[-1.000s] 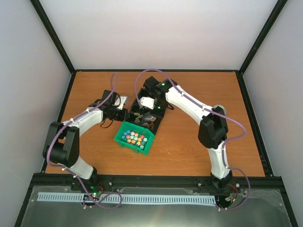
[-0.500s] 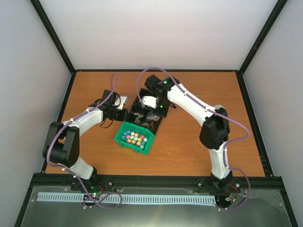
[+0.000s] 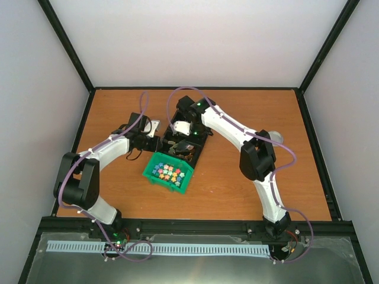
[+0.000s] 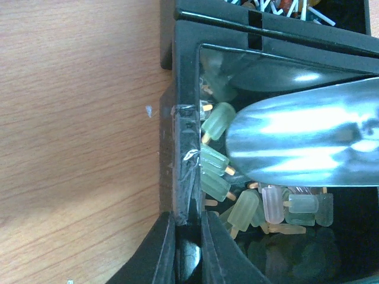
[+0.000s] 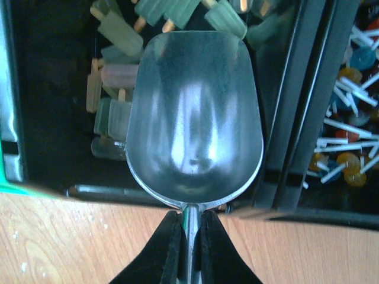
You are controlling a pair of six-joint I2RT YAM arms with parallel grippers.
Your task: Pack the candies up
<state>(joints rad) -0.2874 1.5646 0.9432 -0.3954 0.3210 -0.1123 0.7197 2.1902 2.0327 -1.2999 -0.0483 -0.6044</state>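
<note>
Right fingers (image 5: 163, 251) clamped on scoop (image 5: 195, 124) handle, bowl empty; left fingers (image 4: 155, 257) pinch the bin (image 4: 183, 89) wall. Candies (image 5: 118, 35) lie under and just past the scoop's lip; I'd dig forward.

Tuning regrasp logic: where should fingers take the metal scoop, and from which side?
The thin handle behind the bowl, from outside the black tray, as the right gripper holds it: the scoop bowl is too wide and smooth to pinch.
</note>
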